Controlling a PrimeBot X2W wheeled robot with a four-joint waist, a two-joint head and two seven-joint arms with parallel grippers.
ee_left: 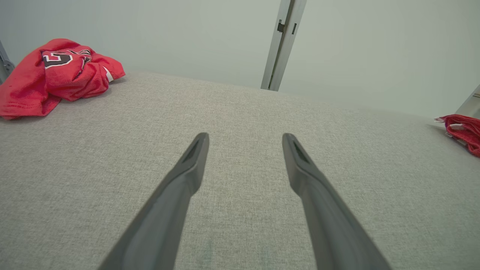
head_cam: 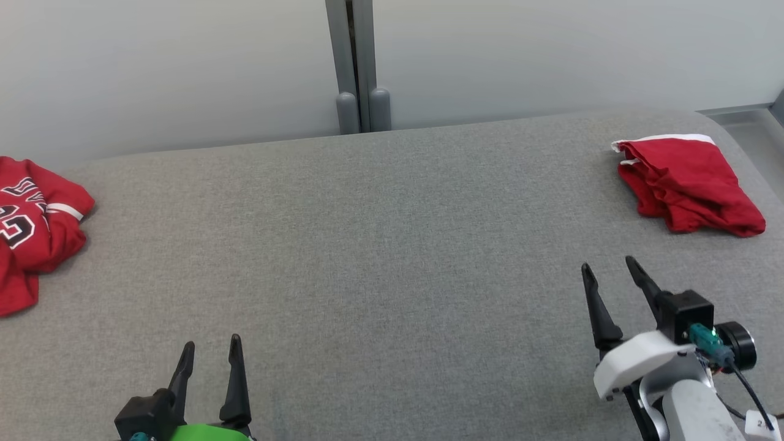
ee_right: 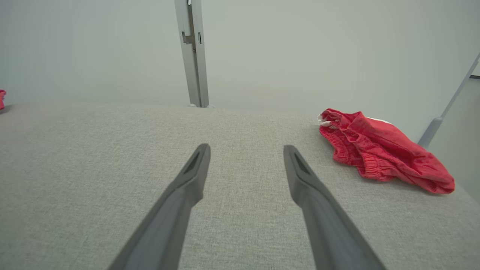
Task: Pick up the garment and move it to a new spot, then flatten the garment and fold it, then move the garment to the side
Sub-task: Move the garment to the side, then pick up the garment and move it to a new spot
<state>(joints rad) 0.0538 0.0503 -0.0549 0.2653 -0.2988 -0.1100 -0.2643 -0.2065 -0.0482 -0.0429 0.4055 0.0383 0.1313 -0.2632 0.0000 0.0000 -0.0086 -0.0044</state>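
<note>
The left tool [head_cam: 212,340] sits low at the near edge of the grey padded worktop [head_cam: 380,245], its two dark fingers spread apart and holding nothing. The right tool [head_cam: 609,263], further forward on the right, is also spread and holds nothing. Well apart to the left lies a crumpled red jersey [head_cam: 37,226] with black-and-white lettering. Near the far right corner lies a loosely folded pair of red shorts [head_cam: 686,184]. The jersey looks like the garment to fetch. A good pick-up would bring the left tool over the heap, pinch a raised fold, and lift clear before carrying it toward the middle.
</note>
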